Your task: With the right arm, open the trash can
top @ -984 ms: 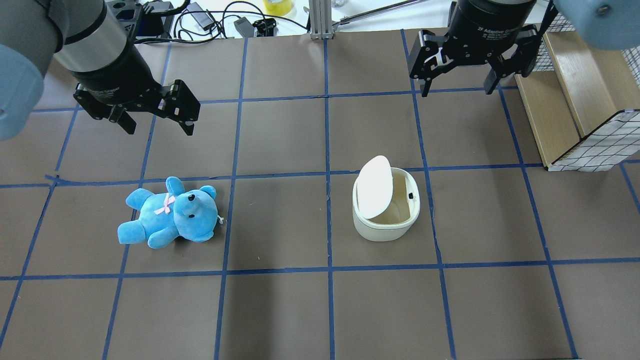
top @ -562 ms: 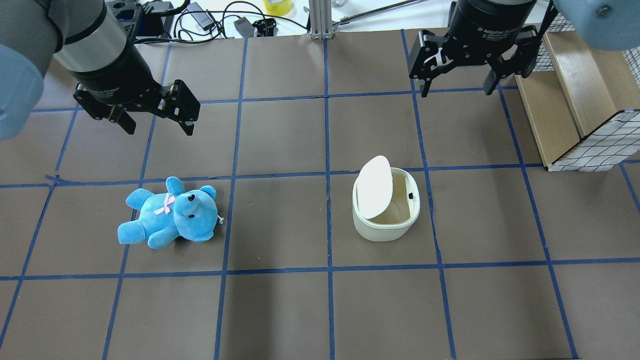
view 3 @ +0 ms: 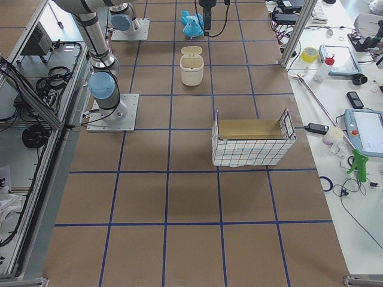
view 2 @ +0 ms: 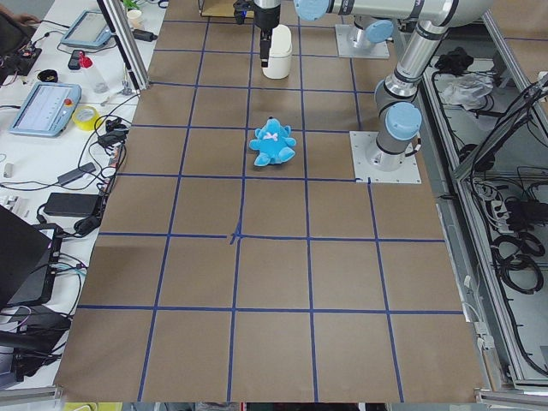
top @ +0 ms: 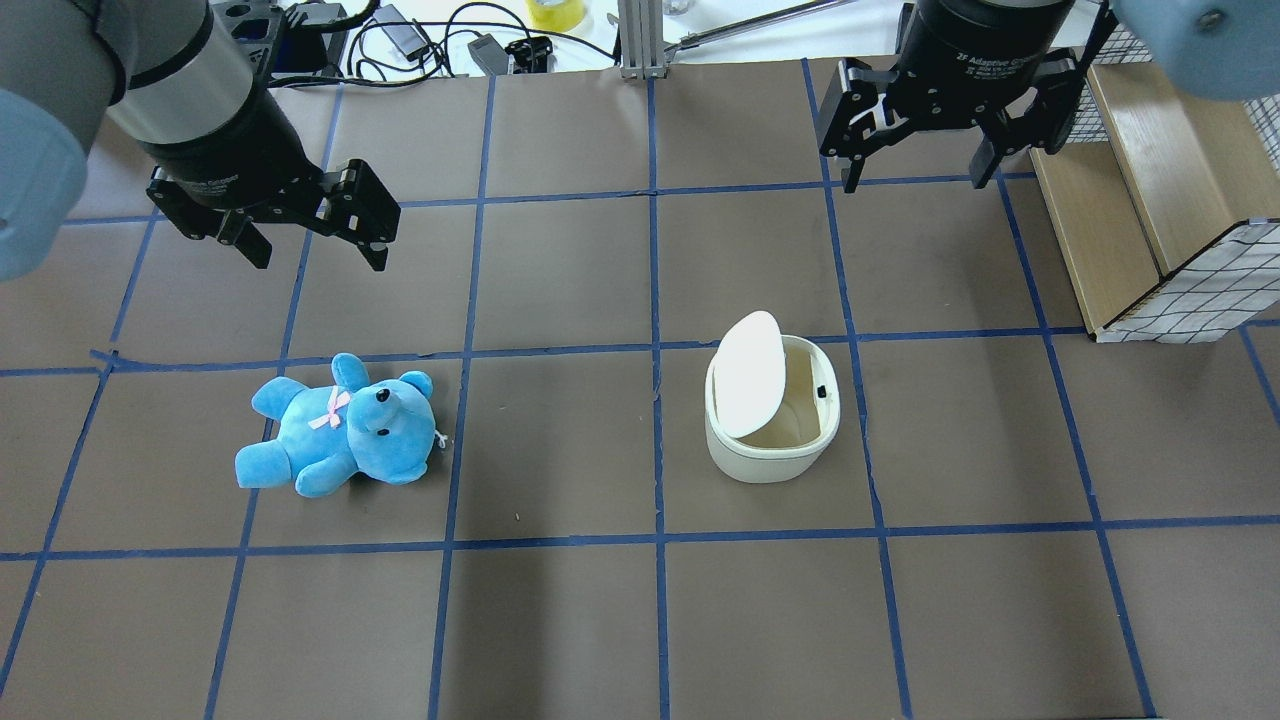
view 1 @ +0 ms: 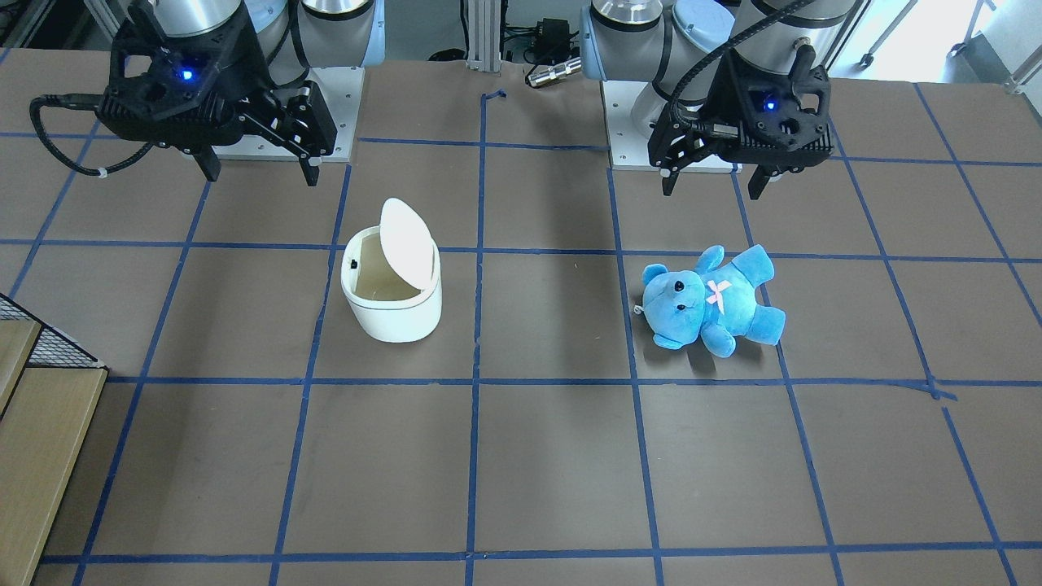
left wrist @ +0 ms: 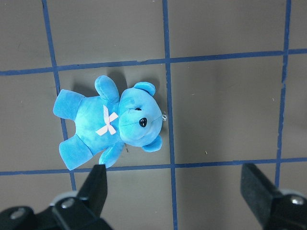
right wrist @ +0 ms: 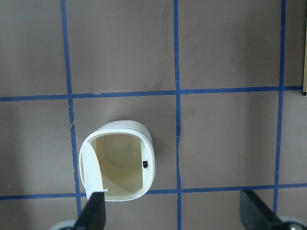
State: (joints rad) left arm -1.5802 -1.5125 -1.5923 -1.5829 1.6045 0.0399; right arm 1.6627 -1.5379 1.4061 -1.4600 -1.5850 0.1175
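The white trash can (top: 770, 465) stands right of the table's middle. Its flip lid (top: 748, 375) is tilted up and the inside shows. The can also shows in the front view (view 1: 391, 321) and the right wrist view (right wrist: 125, 126). My right gripper (top: 913, 180) is open and empty. It hangs well above and beyond the can, and also shows in the front view (view 1: 260, 175). My left gripper (top: 320, 262) is open and empty above the blue teddy bear (top: 340, 430). The bear lies on its back in the left wrist view (left wrist: 110, 124).
A wooden crate with wire-mesh sides (top: 1150, 200) stands at the table's far right, close to my right gripper. Cables and adapters (top: 420, 40) and a yellow tape roll (top: 557, 12) lie beyond the far edge. Blue tape lines grid the brown table.
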